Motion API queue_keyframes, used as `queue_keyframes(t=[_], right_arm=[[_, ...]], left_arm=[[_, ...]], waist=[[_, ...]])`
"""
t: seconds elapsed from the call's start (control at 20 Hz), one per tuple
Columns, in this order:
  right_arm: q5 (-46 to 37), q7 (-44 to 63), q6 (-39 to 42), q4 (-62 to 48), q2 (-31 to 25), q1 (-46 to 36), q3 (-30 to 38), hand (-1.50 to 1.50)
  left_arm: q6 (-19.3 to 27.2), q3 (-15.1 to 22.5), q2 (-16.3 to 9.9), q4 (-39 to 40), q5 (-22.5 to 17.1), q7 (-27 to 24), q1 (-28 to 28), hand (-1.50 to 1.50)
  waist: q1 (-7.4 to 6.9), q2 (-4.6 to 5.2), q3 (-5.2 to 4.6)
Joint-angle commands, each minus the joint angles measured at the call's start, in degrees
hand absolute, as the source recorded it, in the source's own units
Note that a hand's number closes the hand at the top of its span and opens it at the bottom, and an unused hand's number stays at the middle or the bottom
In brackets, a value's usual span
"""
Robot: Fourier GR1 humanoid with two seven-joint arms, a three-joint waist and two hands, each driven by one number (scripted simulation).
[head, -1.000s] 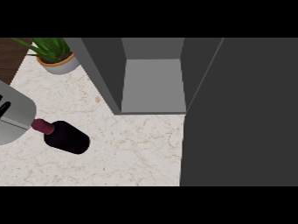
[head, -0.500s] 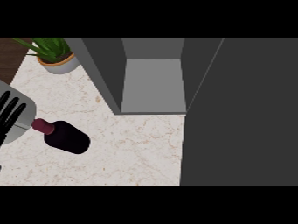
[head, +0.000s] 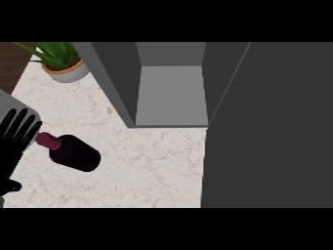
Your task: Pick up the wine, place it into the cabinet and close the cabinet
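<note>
At the view's lower left, one robot hand (head: 7,156), the robot's left, is showing with its fingers straight and spread, holding nothing; since a second ago it has been sliding to the right, so more of its palm is now appearing just beside the bottle's neck. That suggests the approach is under way but the grasp is not yet begun. The right hand is not in view. One wine bottle (head: 72,152) is standing upright on the marbled bench (head: 155,166), its dark red cap pointing up, in the same spot as before. Farther off, one grey cabinet (head: 170,93) is standing open, its door (head: 284,127) swung wide at the right. One potted plant (head: 62,63) is sitting at the far left corner.
</note>
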State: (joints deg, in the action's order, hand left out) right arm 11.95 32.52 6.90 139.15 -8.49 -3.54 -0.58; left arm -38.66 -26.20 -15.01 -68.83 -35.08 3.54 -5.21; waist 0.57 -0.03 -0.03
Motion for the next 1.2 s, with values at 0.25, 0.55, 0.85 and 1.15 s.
queue_keyframes(t=[0.25,0.55,0.85,1.15], right_arm=[[4.01,3.59,-0.35,9.98,1.18,3.18,-0.93,-1.5],[2.37,6.62,-1.84,11.12,1.55,2.37,-2.86,-1.5],[4.93,5.79,-1.13,8.23,1.05,-0.75,-0.01,-1.5],[7.83,5.47,1.04,9.86,-0.56,2.18,3.07,-1.5]], left_arm=[[-5.18,1.26,-0.12,7.78,4.4,-7.35,-0.47,-1.5],[-1.54,4.22,4.31,8.63,9.56,-12.37,-1.66,-1.5],[-4.1,4.15,1.25,17.69,13.55,-19.05,-5.42,-1.5],[-4.0,3.97,0.37,22.45,13.85,-20.52,-7.06,-1.5]], waist=[[0.03,-0.04,0.0],[-0.14,-0.13,0.01],[-0.08,0.01,-0.01],[0.1,-0.01,0.02]])
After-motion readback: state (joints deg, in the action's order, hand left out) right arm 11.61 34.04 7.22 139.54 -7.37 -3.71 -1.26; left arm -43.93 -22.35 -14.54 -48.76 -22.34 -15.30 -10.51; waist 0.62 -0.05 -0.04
